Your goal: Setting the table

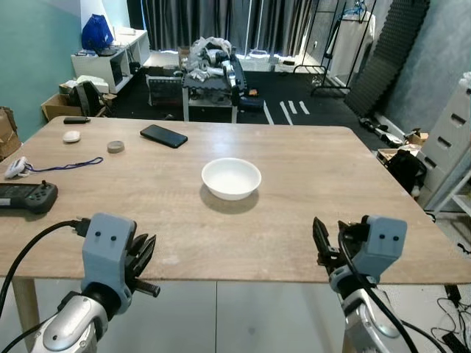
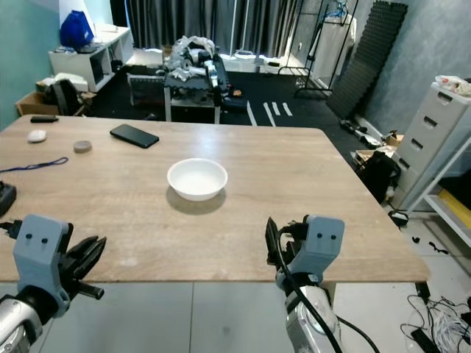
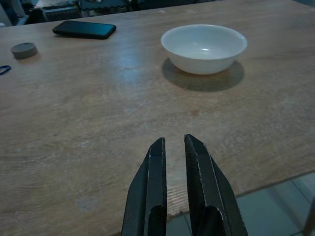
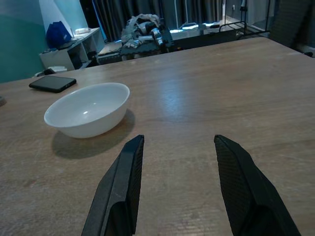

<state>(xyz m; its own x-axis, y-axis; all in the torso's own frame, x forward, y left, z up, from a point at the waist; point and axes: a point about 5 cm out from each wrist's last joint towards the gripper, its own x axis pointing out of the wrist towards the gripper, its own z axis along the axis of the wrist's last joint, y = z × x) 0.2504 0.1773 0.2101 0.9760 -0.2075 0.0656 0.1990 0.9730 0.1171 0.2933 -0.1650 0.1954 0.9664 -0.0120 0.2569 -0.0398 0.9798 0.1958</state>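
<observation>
A white bowl is being seen upright near the middle of the wooden table, with bare tabletop on every side of it. Left gripper is being held just over the near table edge, short of the bowl, fingers nearly closed on nothing. Right gripper is being held at the same near edge, fingers spread wide, empty. Beyond the bowl, toward the far-left edge, a black phone is lying flat.

Head eyes overlook table; wrist cameras skim it.
</observation>
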